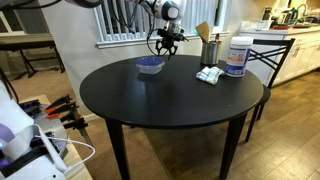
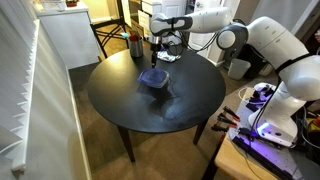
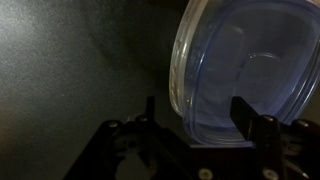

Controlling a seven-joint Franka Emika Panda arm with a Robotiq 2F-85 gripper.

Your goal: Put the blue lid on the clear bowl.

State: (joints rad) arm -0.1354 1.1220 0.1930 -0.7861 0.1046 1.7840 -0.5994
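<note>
The clear bowl (image 1: 150, 70) stands on the far left part of the round black table (image 1: 170, 100). The blue lid (image 1: 150, 62) lies across its top. Both show in both exterior views, the lid here too (image 2: 153, 76). In the wrist view the bowl's clear rim (image 3: 180, 90) and the blue lid (image 3: 250, 70) fill the upper right. My gripper (image 1: 167, 40) hangs above the table just behind the bowl, apart from it. It also shows in an exterior view (image 2: 163, 48). In the wrist view the gripper (image 3: 196, 108) has its fingers spread and holds nothing.
A white tub with a blue label (image 1: 237, 57) stands at the table's far right edge. Beside it are a cup of utensils (image 1: 210, 48) and a small white item (image 1: 208, 75). A chair (image 1: 270, 55) stands behind the table. A desk with cables (image 2: 265, 130) stands nearby.
</note>
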